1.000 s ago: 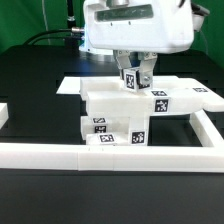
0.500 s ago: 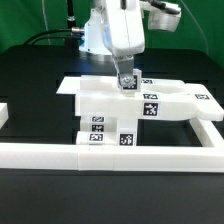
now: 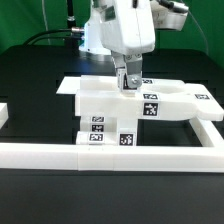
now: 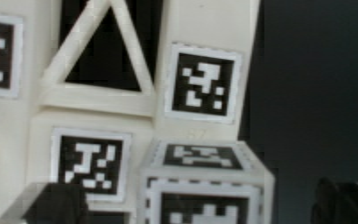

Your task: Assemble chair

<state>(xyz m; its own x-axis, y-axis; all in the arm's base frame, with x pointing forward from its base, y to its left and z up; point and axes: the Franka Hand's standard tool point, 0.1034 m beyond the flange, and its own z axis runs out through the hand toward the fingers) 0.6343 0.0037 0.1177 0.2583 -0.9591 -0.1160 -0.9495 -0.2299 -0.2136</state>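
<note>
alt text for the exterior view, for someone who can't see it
A white robot arm's gripper points straight down at the top of a partly built white chair bearing black-and-white square tags. The chair sits on a black table, next to a long white border rail that runs across the foreground.

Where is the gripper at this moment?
In the exterior view the gripper sits near centre, tips down at the top of the chair, which stands just behind the white border rail.

white tagged chair [image 3: 130,110], partly assembled, against rail
</note>
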